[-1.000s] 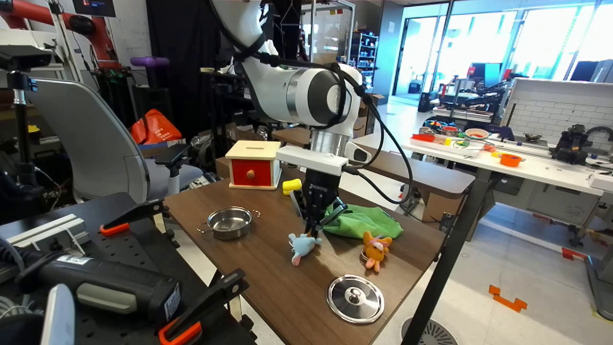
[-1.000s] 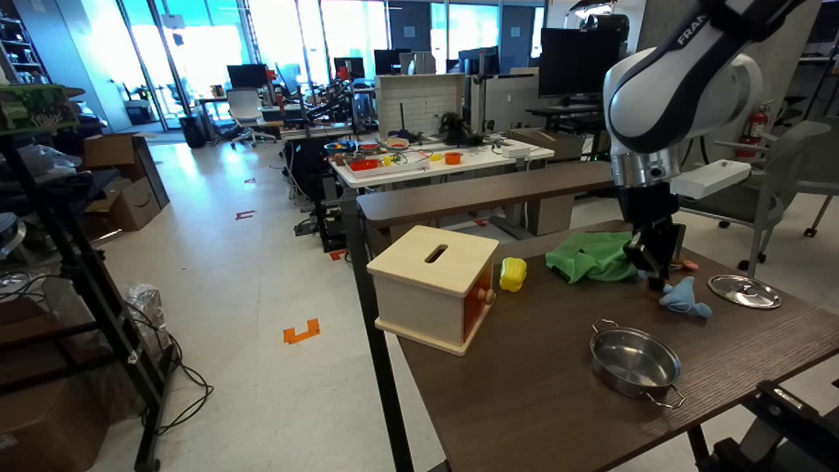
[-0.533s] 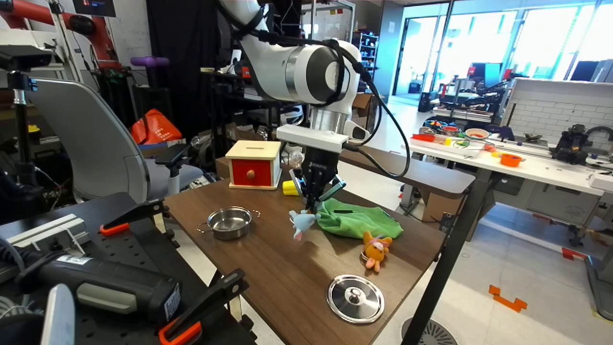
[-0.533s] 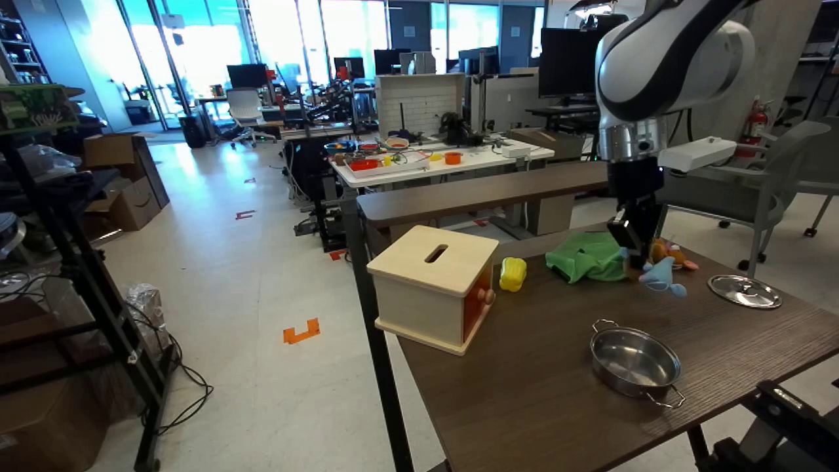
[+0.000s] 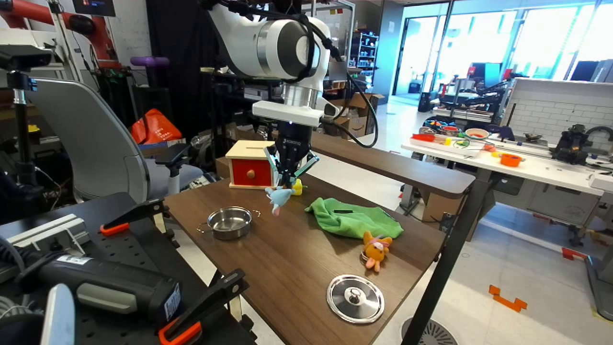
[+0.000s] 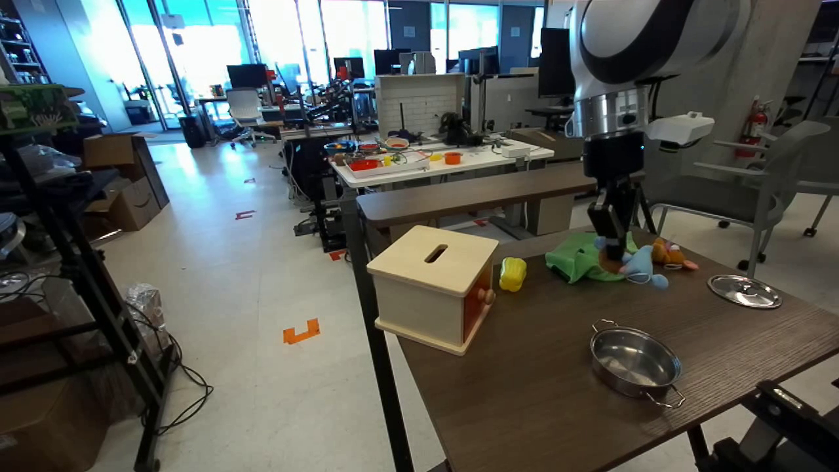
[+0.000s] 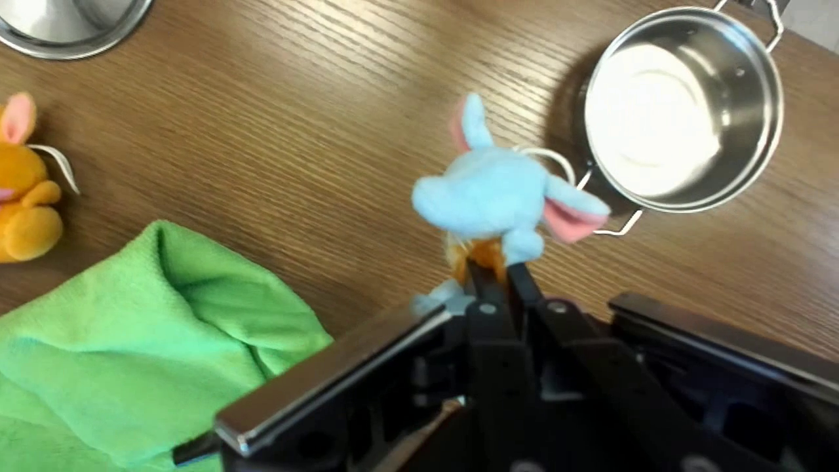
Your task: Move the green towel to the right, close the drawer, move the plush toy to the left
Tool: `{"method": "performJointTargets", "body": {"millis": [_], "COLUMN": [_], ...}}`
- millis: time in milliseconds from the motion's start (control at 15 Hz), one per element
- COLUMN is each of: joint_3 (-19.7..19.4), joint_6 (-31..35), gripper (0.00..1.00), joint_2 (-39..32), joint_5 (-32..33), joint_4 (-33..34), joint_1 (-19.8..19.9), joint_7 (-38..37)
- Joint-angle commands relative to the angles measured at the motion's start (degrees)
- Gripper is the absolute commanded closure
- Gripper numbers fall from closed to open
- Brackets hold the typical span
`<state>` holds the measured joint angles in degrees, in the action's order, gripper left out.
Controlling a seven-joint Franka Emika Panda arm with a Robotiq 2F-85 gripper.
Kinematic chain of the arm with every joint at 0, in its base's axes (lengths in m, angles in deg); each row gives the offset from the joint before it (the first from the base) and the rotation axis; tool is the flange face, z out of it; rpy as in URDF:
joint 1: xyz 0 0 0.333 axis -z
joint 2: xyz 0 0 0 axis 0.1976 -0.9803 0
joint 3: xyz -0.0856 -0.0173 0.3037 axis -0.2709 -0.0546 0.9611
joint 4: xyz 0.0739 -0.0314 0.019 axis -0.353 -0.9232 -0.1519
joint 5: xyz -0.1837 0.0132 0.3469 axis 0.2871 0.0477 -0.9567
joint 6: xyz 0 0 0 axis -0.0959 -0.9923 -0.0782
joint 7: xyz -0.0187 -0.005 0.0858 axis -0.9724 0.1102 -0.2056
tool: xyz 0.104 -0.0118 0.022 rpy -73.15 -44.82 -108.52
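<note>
Gripper [image 7: 503,275] clamped on a blue plush toy [image 7: 488,196], the robot arm [image 5: 287,45] holds the likely subject of the task's last step, seemingly lifted off the table [image 5: 287,278]. The toy is pinched by a small brownish part, probably because that fits between the jaws; the exact contact is hidden. From left to right in an exterior view: a steel pot [image 5: 230,233] stands uncovered near the hanging toy, though whose left the task means I cannot tell. Beyond it, a wooden box [image 5: 253,149] shows its red drawer [image 5: 242,177] flush with the front, presumably pushed home as asked; the inside is out of sight, and the box's right edge is partly lost behind the gripper. So is part of a yellow toy pepper [image 5: 297,187]. Farther right, a green towel [image 5: 354,223] lies bunched, likely parked there to meet the first instruction; a dark strip [image 5: 343,211] on it defies identification. Closer to us, a steel lid [image 5: 355,299] lies knob up. Rightmost, an orange plush toy [image 5: 376,250] rests beside the towel, touching or not being hard to judge. The wrist view crops both lid and orange toy at its edge.
</note>
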<state>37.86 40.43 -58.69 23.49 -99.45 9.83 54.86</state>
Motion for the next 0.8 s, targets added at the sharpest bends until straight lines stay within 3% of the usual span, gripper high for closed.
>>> {"method": "performJointTargets", "body": {"millis": [0,733], "joint_3": [0.90,2.34], "joint_6": [-1.54,0.47], "gripper": [0.98,0.98], "joint_2": [0.72,-5.76], "joint_5": [1.19,2.85], "joint_4": [-0.23,6.15], "joint_1": [-1.88,-5.70], "joint_7": [1.34,3.97]}}
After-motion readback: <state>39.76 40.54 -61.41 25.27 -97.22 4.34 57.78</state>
